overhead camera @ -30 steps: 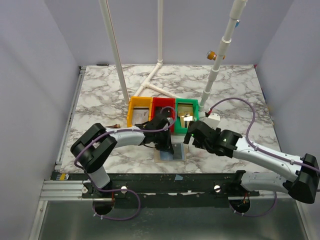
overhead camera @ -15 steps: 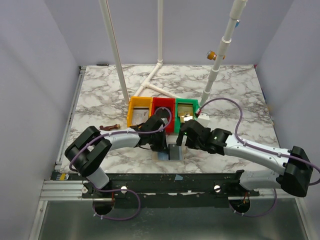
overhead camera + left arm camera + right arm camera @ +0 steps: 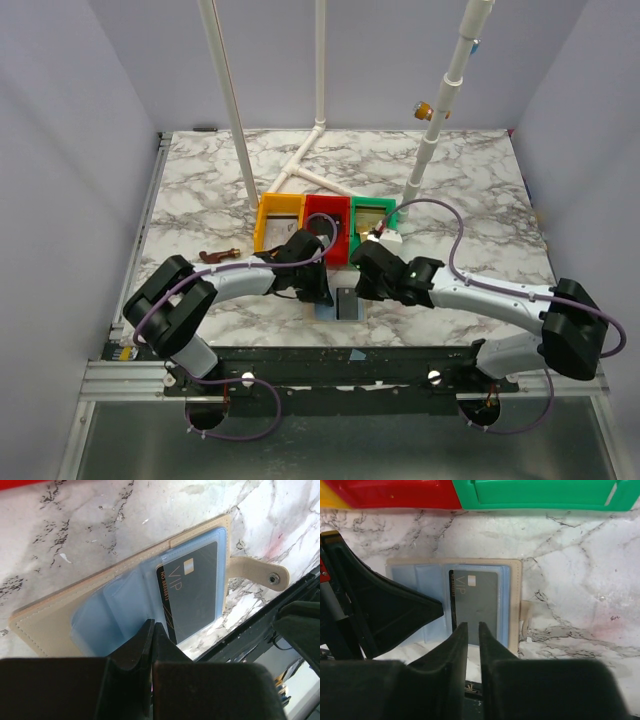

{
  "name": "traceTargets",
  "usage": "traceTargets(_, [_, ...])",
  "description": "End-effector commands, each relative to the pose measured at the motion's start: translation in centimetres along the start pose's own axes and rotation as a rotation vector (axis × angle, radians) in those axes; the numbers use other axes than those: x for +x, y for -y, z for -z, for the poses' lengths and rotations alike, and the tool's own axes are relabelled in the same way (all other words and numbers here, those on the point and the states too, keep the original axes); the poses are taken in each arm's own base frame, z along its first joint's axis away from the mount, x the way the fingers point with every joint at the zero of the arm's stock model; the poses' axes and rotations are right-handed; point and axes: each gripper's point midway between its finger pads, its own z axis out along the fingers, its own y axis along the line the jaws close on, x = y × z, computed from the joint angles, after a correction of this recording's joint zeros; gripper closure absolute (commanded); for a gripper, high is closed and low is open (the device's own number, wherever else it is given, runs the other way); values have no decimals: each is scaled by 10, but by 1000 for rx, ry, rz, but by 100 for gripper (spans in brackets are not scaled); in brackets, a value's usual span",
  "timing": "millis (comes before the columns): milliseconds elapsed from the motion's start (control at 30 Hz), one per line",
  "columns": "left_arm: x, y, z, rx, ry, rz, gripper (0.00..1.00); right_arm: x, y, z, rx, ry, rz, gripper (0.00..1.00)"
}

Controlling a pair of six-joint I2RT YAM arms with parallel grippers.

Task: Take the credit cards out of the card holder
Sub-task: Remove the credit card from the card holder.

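Grey card (image 3: 476,597) lies lengthwise toward the trays (image 3: 535,492).

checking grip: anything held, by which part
Nothing clearly held. Left gripper, jaws shut, tips on the card holder's blue sleeve; right gripper slightly open over the VIP card.

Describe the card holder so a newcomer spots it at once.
On the marble table, look in front of the red tray. The card holder lies open, flat and tan-edged; unlike that tray, it has blue sleeves holding a dark VIP card.
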Motion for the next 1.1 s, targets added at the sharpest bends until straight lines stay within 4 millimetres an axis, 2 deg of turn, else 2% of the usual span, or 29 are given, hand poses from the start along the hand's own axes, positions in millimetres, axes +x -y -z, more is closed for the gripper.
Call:
traceTargets(0, [-2, -7, 5, -24, 27, -11, 100, 8, -16, -8, -52, -34, 4, 88])
traceTargets(133, [-2, -10, 8, -27, 33, -7, 100, 16, -23, -17, -74, -64, 5, 99])
traceTargets(467, [-1, -17, 16, -34, 51, 1, 100, 34, -37, -38, -115, -137, 19, 99])
traceTargets(1067, [1, -28, 22, -40, 66, 18, 100, 51, -42, -57, -130, -194, 42, 99])
